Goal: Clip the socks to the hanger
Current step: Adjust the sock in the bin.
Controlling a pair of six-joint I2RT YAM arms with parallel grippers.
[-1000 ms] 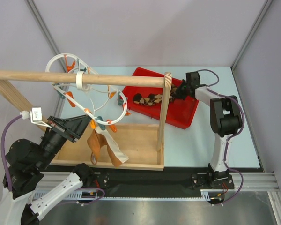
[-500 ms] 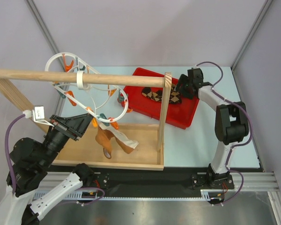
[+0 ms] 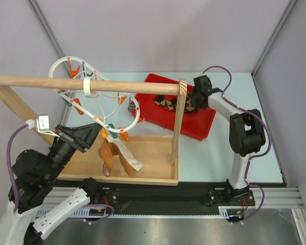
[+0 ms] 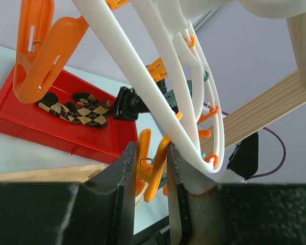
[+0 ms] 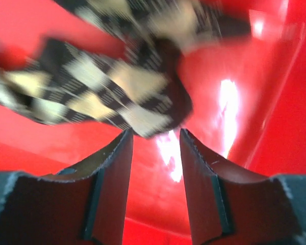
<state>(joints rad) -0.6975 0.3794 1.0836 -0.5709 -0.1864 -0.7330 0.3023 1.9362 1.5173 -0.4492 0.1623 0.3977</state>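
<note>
The white wavy hanger (image 3: 94, 84) hangs by its loop on the wooden rod (image 3: 122, 87). My left gripper (image 3: 103, 133) is shut on one of its orange clip pegs (image 4: 152, 168), with the white ring (image 4: 143, 87) lying against the right finger. One sock (image 3: 115, 157) hangs below the hanger beside that gripper. A second argyle sock (image 3: 172, 103) lies in the red tray (image 3: 206, 125). My right gripper (image 3: 192, 100) is low in that tray, open and empty, with the sock's (image 5: 107, 87) edge just past its fingertips (image 5: 120, 148).
The rod rests on a wooden post (image 3: 178, 125) rising from a shallow wooden base tray (image 3: 153, 153). That post stands between the hanger and the red tray. Grey walls close in the pale blue table (image 3: 219, 153) at the back and sides.
My right gripper has opened and let go of the argyle sock, which now lies further right in the tray. The hanging sock has swung right and back. My left gripper has kept its hold.
</note>
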